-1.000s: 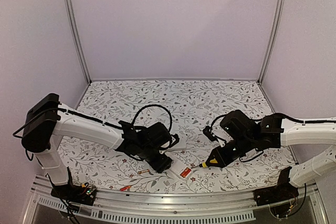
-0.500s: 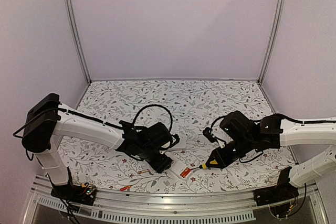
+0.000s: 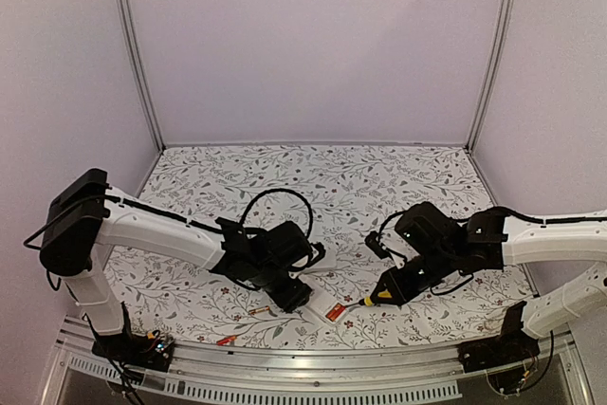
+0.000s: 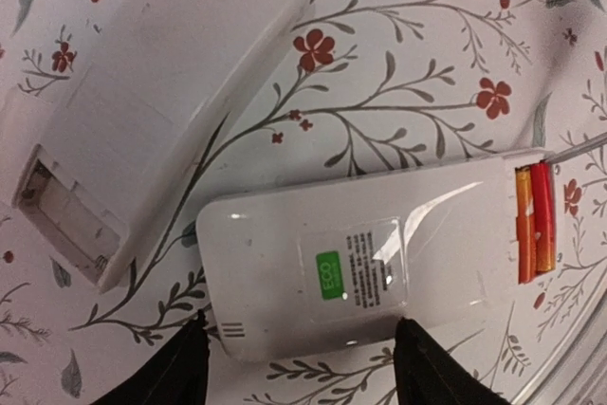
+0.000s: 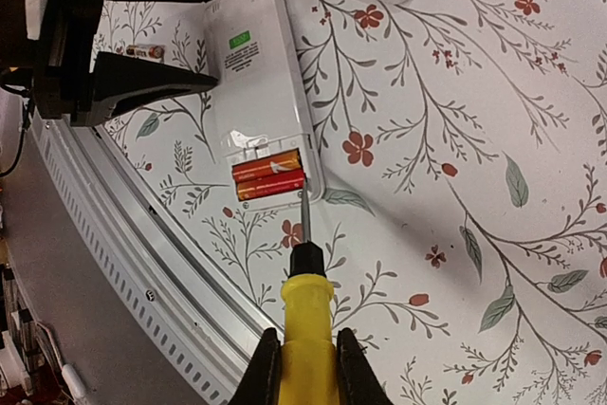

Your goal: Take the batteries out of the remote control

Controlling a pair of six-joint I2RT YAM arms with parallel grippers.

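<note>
A white remote control lies back up with its battery compartment uncovered at one end. Two red-orange batteries sit side by side in that compartment. My right gripper is shut on a yellow-handled screwdriver, whose metal tip touches the end of the batteries. My left gripper is open, its black fingertips resting along the remote's long edge near the end away from the batteries. In the top view the remote lies between the two grippers near the front edge.
A second white remote-like body with an empty open compartment lies just beyond the first. A loose battery lies on the floral tabletop beside the left fingers, and another lies by the metal front rail.
My right gripper has barely moved with the screwdriver, keeping its tip at the batteries. The left arm and the remote have stayed put.
</note>
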